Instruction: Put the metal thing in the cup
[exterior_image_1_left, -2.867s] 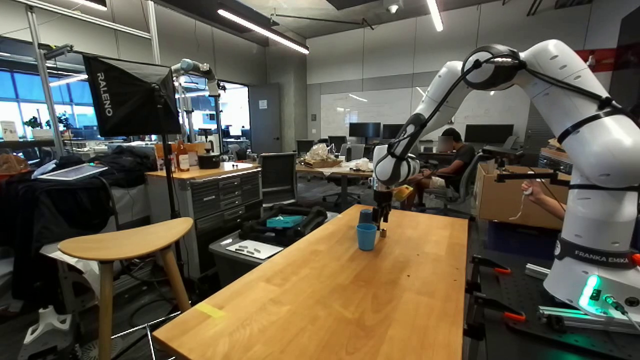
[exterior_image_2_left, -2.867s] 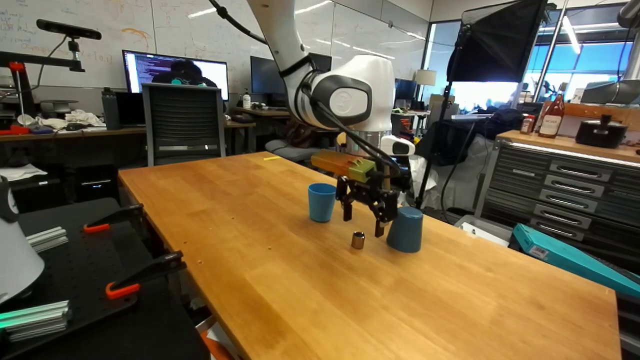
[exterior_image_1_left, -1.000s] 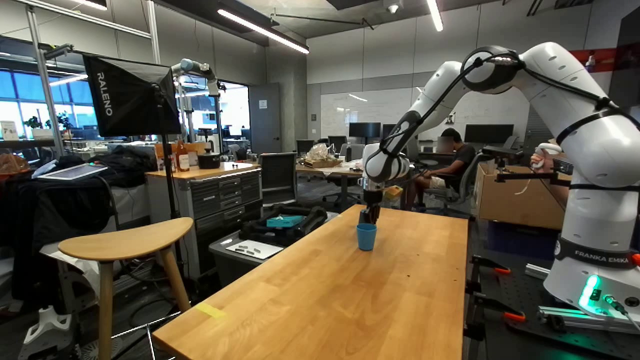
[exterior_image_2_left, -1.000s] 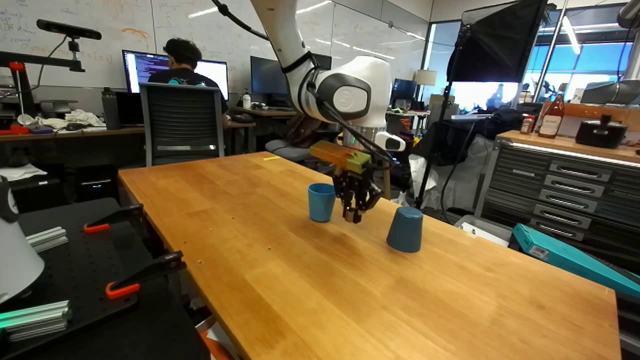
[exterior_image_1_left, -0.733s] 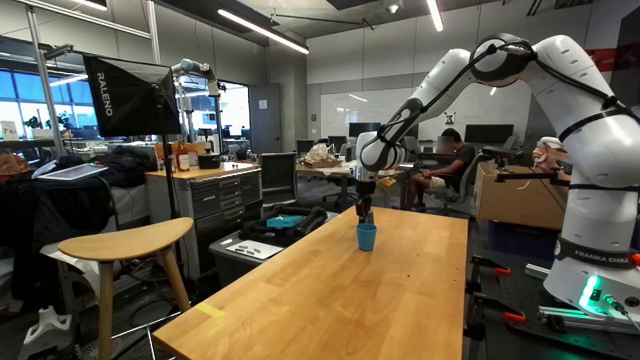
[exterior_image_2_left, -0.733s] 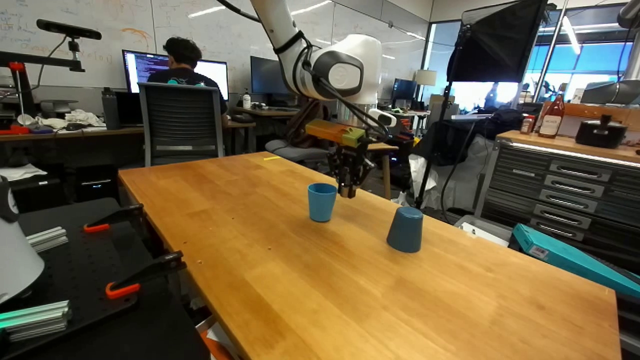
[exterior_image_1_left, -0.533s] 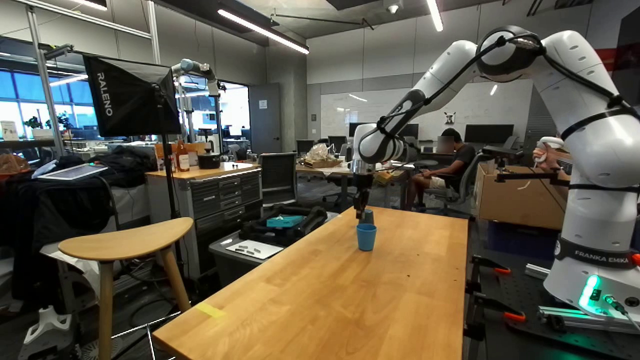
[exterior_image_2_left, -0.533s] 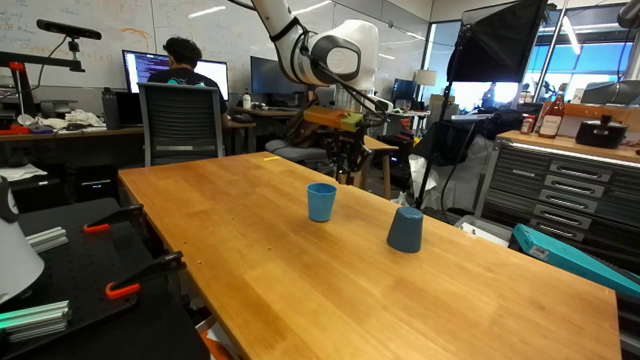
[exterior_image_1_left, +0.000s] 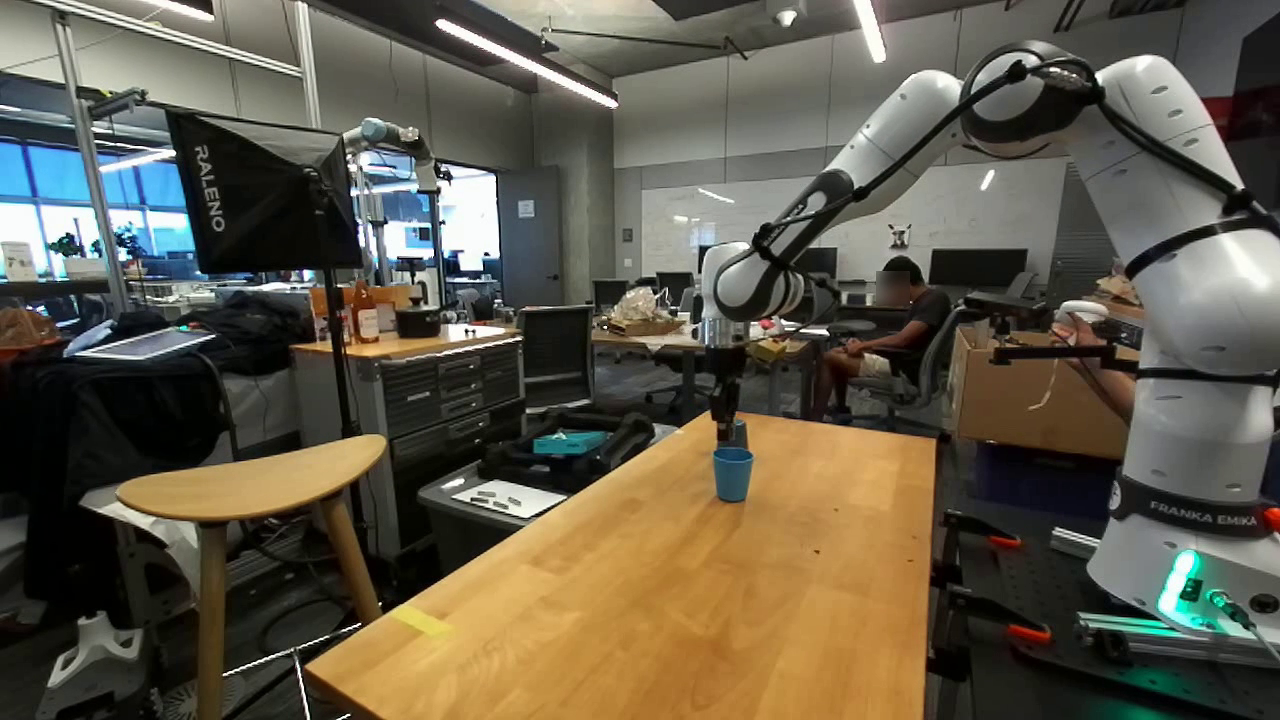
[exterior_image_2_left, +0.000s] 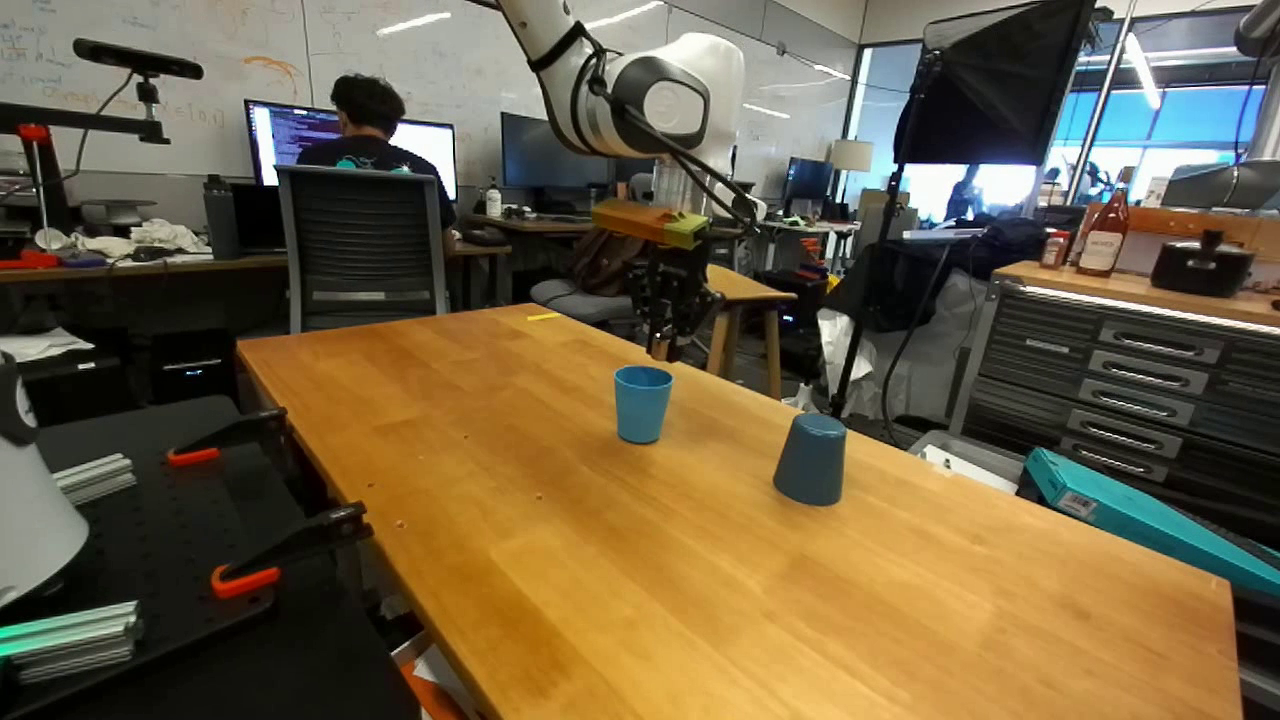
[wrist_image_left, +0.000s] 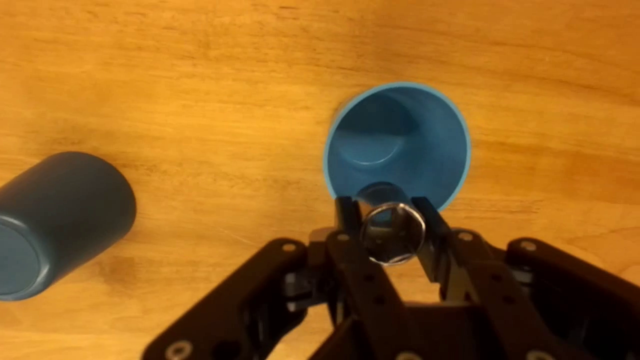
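The metal thing (wrist_image_left: 392, 235), a short shiny hollow cylinder, is clamped between the two fingertips of my gripper (wrist_image_left: 384, 205). In an exterior view the metal thing (exterior_image_2_left: 660, 349) pokes out below the black fingers, off the table. The light blue cup (wrist_image_left: 405, 135) stands upright with its mouth up, and its inside looks bare. Seen from the wrist, the metal thing overlaps the near part of the cup's rim. My gripper (exterior_image_2_left: 662, 345) hangs above and slightly behind the cup (exterior_image_2_left: 642, 405). In an exterior view the gripper (exterior_image_1_left: 725, 432) is just above the cup (exterior_image_1_left: 733, 475).
A darker blue cup (exterior_image_2_left: 810, 460) stands upside down on the wooden table (exterior_image_2_left: 560, 560); the wrist view shows this darker cup (wrist_image_left: 70, 225) off to the left. Clamps (exterior_image_1_left: 1000, 540) grip the table edge on the robot's side. A stool (exterior_image_1_left: 260, 475) stands beyond the opposite edge.
Earlier the metal thing stood on the table below open fingers. The gripper has since closed on it, lifted it and carried it toward the light blue cup, most recently closer over its rim.
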